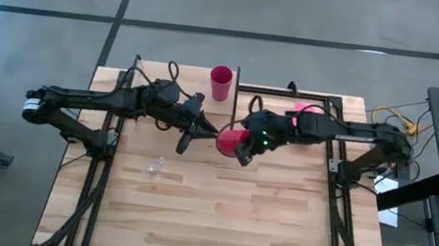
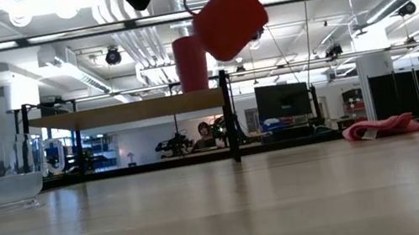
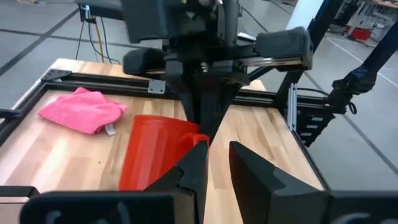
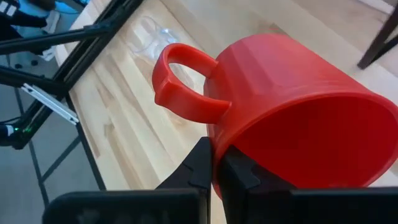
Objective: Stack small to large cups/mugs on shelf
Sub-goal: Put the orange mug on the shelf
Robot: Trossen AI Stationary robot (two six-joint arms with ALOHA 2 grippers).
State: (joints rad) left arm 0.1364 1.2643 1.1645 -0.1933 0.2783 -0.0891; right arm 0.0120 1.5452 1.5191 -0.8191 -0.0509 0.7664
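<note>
My right gripper is shut on the red mug, held high above the table; the low view shows the mug tilted, above shelf level. My left gripper is open just left of the mug, its fingers close to the mug's side. The magenta tumbler stands upright on its base on the wooden shelf. The clear glass cup stands on the table at the near left. My right gripper pinches the mug's rim wall just beside the handle, one finger inside the opening and one outside. The mug is lifted clear and tilted, its handle up toward the left arm. My left gripper: I cannot tell whether a fingertip touches the mug.
A pink cloth lies at the table's far right. The shelf's black posts stand at its ends. Black frame rails run along both table sides. People sit in the room behind the table.
</note>
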